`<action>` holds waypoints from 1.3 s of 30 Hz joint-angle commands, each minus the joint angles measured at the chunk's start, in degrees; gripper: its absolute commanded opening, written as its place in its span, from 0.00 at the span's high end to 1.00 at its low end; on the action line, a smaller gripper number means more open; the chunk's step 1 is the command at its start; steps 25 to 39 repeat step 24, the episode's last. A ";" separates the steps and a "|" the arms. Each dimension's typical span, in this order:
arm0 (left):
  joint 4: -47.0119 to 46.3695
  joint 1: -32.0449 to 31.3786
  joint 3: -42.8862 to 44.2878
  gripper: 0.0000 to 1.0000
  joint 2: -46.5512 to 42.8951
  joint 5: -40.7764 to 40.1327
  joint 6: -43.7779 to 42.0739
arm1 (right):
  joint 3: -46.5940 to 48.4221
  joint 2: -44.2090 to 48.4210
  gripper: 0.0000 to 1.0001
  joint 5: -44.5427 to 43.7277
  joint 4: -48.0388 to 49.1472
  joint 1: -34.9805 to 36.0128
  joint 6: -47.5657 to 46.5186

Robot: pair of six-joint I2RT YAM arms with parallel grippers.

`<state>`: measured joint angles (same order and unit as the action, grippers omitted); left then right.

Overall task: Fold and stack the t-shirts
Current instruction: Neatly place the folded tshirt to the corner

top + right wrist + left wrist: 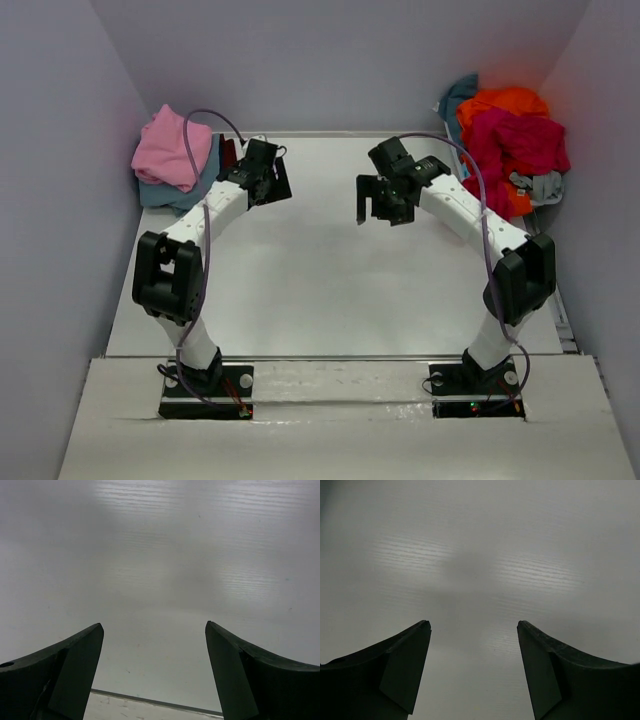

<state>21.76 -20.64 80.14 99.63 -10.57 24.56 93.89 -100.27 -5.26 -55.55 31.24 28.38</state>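
- Pink t-shirt lies on top of a teal-blue t-shirt in the far-left corner of the table.
- Left tool hovers just right of that pair, released, jaws wide apart.
- Right tool hangs over the far middle, likewise released.
- Orange t-shirt, crimson t-shirt and grey t-shirt are heaped loosely at the far right.

The right end effector, its two dark fingers wide apart, hangs above a white tabletop crossed by a thin dark seam.
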 commanded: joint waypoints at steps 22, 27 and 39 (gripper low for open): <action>-0.66 -3.26 -2.79 0.18 -4.10 -0.77 0.23 | -4.41 0.87 0.05 -2.30 4.75 0.57 1.85; -0.49 -3.26 -2.79 0.18 -4.01 -0.68 0.05 | -4.50 0.95 0.00 -2.13 5.10 0.57 2.12; -0.49 -3.26 -2.79 0.18 -4.01 -0.68 0.05 | -4.50 0.95 0.00 -2.13 5.10 0.57 2.12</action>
